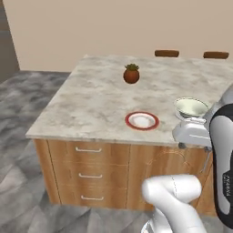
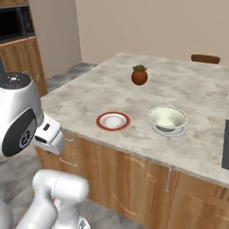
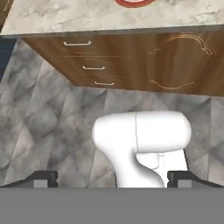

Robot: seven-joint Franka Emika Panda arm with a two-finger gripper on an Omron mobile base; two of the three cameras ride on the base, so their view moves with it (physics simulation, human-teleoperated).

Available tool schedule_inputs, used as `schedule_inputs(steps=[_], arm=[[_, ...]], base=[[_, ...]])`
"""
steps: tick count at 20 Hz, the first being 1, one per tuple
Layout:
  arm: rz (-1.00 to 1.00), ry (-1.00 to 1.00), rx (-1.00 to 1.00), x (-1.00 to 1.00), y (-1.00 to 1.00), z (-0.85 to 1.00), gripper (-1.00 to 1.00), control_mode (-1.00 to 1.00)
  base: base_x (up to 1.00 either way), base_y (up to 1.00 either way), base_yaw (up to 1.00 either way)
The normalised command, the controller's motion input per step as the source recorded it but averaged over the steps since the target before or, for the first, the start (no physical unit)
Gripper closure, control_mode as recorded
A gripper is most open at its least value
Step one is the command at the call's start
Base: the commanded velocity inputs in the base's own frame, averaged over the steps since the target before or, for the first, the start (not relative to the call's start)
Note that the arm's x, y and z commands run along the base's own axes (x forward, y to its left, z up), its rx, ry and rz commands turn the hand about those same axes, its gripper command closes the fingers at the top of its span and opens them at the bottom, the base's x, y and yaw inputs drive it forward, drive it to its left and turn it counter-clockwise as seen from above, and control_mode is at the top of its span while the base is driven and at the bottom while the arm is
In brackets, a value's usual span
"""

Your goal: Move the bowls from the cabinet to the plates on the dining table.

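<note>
A cream-white bowl (image 1: 190, 107) (image 2: 167, 117) with a green band sits upright on a pale plate (image 2: 170, 131) near the front edge of the dining table (image 1: 91, 104) (image 2: 89, 100). To its left lies a red plate (image 1: 142, 121) (image 2: 113, 121) with nothing on it; its rim also peeks in at the top of the hand view (image 3: 131, 2). My gripper (image 3: 112, 179) is open, its fingertips wide apart with nothing between them. It hangs off the table's front edge, facing the floor and the drawers. The cabinet is at the far left.
A terracotta potted plant (image 1: 131, 74) (image 2: 139, 75) stands mid-table. Wooden drawers (image 1: 88, 175) (image 3: 87, 57) and a carved door (image 3: 179, 59) run under the top. Chair backs (image 1: 166, 53) (image 2: 205, 58) show beyond the far edge. A microwave (image 2: 15, 22) sits far left.
</note>
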Motion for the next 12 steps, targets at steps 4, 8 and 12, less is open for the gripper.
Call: schedule_inputs(steps=[4,8,12], arm=[[0.00,0.00,0.00,0.00,0.00,0.00,-1.00,1.00],[0.00,0.00,0.00,0.00,0.00,0.00,-1.00,1.00],[0.00,0.00,0.00,0.00,0.00,0.00,-1.00,1.00]], base=[[0.00,0.42,0.91],[0.00,0.19,0.96],[0.00,0.10,0.94]])
